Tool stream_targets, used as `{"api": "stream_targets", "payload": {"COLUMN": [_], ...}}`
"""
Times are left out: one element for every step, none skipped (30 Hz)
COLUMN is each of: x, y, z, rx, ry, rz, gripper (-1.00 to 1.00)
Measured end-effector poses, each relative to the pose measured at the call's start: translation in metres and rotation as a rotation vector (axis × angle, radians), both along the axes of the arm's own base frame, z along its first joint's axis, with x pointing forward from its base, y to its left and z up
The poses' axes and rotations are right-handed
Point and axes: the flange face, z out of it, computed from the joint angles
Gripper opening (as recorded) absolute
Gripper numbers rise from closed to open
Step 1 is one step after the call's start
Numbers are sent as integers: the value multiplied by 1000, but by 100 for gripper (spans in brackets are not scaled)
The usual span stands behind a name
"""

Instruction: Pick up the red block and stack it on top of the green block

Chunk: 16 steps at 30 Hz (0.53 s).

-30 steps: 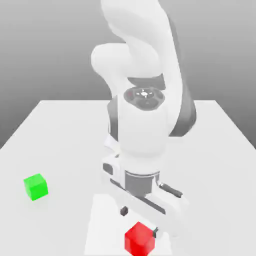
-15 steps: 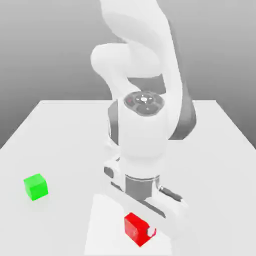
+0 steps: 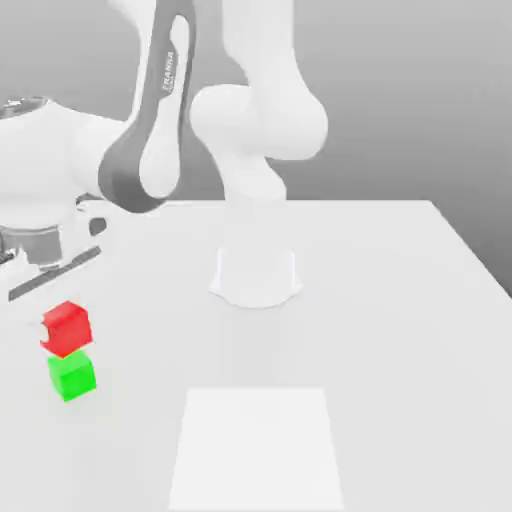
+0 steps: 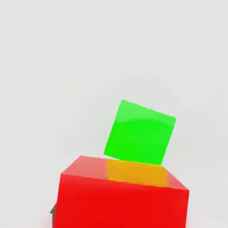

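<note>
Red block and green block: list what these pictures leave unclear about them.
- Exterior view: whether the red block touches the green block or hangs just above.
- Hand view: the red block's lower part is cut off by the picture's edge; it hides the green block's near edge.

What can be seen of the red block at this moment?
The red block is a small, plain, matte, bright red cube. In the exterior view it hangs near that view's left edge, just above the green block, slightly tilted, below the arm's hand. Whether the two cubes touch cannot be told. In the hand view it sits close to the camera, with the green block beyond.
</note>
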Motion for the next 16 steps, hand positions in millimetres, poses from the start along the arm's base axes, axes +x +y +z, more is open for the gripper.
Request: {"api": "stream_targets", "payload": {"x": [-4,-2,0,0,0,0,0,0,0,0,0,1,1,1,0,0], "y": [-3,1,3,4,4,4,4,4,4,5,5,5,4,4,4,4], "z": [-9,-19,-30,-39,-39,-39,-39,-39,-39,-44,-42,-35,-26,-16,-6,4], "rx": [0,0,1,1,1,1,1,1,1,2,2,2,2,2,2,2], "ry": [-1,-1,-2,-2,-2,-2,-2,-2,-2,-1,-1,-1,0,0,0,-1], "rz": [-24,-20,-17,-15,-15,-15,-15,-15,-15,-15,-15,-15,-16,-17,-17,-17], "gripper": [-100,-100,-100,100,100,100,100,100,100,100,100,100,100,100,100,100]}}
